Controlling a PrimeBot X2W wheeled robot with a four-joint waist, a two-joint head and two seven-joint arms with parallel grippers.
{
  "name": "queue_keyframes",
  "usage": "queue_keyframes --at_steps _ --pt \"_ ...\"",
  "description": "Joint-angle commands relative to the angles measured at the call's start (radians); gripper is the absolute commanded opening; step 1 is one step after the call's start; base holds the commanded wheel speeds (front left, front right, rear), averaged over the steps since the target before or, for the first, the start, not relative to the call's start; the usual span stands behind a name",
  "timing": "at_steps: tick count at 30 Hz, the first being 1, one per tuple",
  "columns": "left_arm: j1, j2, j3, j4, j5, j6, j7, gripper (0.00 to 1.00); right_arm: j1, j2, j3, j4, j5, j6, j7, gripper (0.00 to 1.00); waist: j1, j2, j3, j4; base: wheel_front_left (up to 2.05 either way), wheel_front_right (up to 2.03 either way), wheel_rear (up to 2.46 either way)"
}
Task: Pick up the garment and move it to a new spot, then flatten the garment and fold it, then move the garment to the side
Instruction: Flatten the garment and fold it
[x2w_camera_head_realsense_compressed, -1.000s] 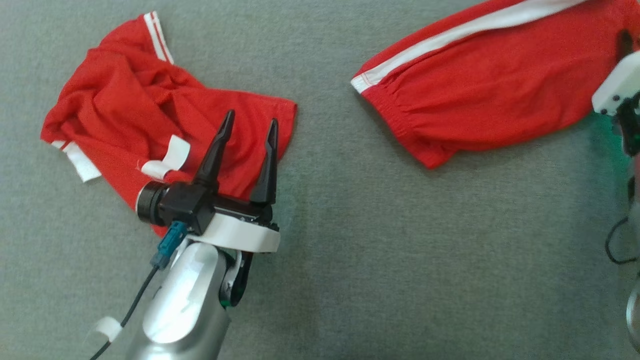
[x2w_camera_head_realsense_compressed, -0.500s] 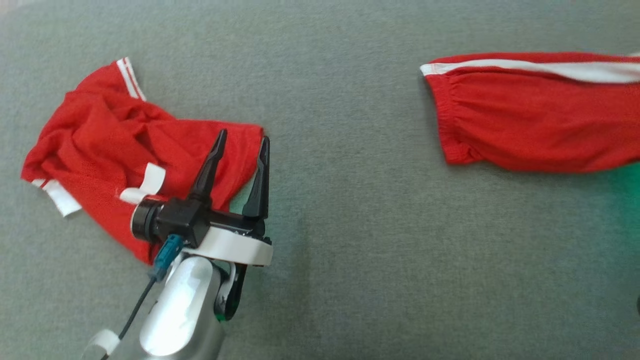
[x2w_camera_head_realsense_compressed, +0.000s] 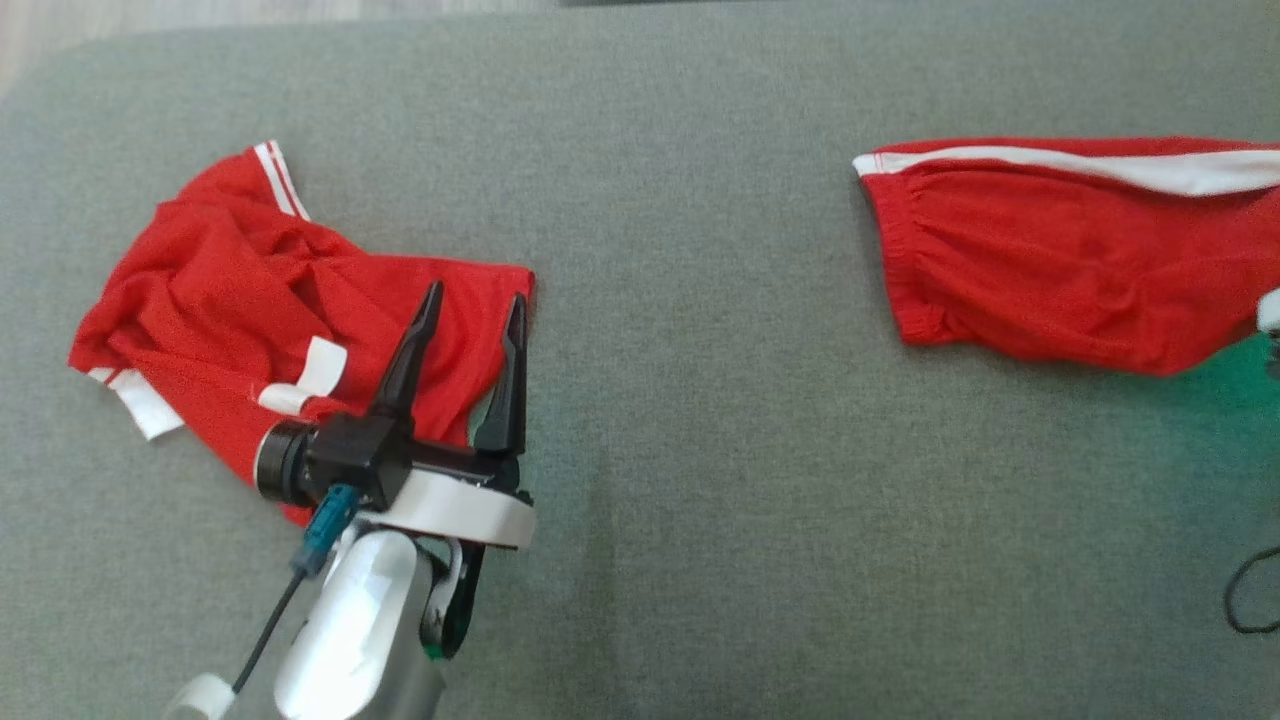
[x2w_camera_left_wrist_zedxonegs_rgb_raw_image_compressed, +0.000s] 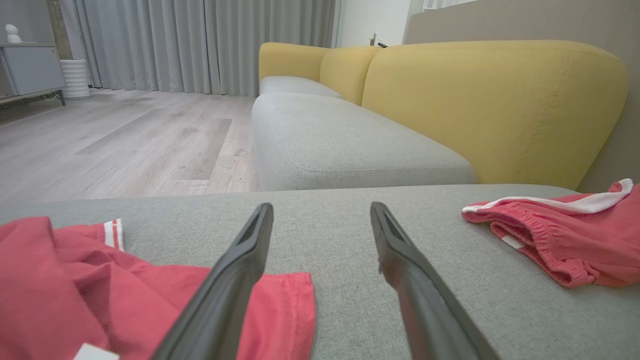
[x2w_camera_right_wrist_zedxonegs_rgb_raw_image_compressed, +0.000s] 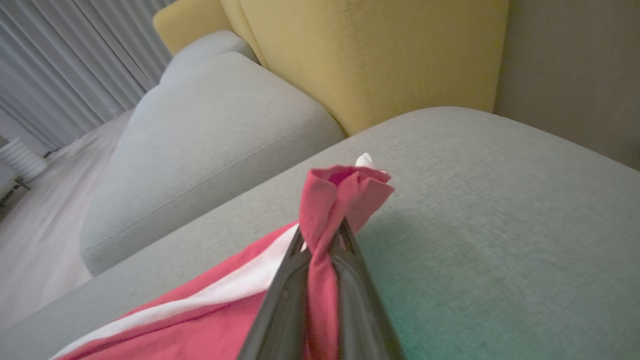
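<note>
Right gripper (x2w_camera_right_wrist_zedxonegs_rgb_raw_image_compressed: 322, 235): clamped tight on a bunched red fold of the striped garment (x2w_camera_head_realsense_compressed: 1050, 270), with cloth poking out past the fingertips.
Striped garment: red with a white band, stretched across the right of the grey cushion (x2w_camera_head_realsense_compressed: 700, 420), its right end pinched.
Left gripper (x2w_camera_head_realsense_compressed: 475, 296): fingers spread wide and holding nothing, tips above the right edge of the crumpled red garment (x2w_camera_head_realsense_compressed: 240, 300).
Crumpled red garment: heaped at the cushion's left, well apart from the striped one.
Yellow backrest (x2w_camera_left_wrist_zedxonegs_rgb_raw_image_compressed: 490, 100): beyond the cushion.

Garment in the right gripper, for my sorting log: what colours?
Garment: red, white stripe; head view.
</note>
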Motion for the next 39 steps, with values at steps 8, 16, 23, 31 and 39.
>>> queue_keyframes --at_steps 8,16,23,31,39 --pt "0.025 0.007 0.046 -0.025 0.012 -0.005 -0.005 1.00 0.030 0.071 0.220 -0.184 0.143 -0.001 -0.013 0.00 0.0001 0.0000 -0.077 0.026 0.00 0.00 0.00" --pt "0.031 0.007 0.036 -0.034 0.006 -0.012 -0.005 1.00 0.024 0.124 0.374 -0.224 0.210 -0.001 -0.005 0.00 0.0001 0.0000 -0.085 0.067 0.00 0.00 0.00" --pt "0.037 0.007 0.026 -0.034 -0.005 -0.009 -0.005 1.00 0.040 0.145 0.532 -0.187 0.238 -0.001 -0.001 0.00 0.0001 0.0000 -0.100 0.114 0.00 0.00 0.00" --pt "0.046 0.007 0.011 -0.025 -0.014 -0.001 -0.005 1.00 0.088 0.104 0.752 -0.115 0.246 -0.001 0.042 0.00 0.0001 0.0000 -0.119 0.129 0.00 0.00 0.00" --pt "0.055 0.009 0.019 -0.021 -0.016 0.003 -0.005 1.00 0.100 0.058 0.883 -0.083 0.269 -0.001 -0.020 1.00 0.0001 0.0000 -0.150 0.085 0.00 0.00 0.00"
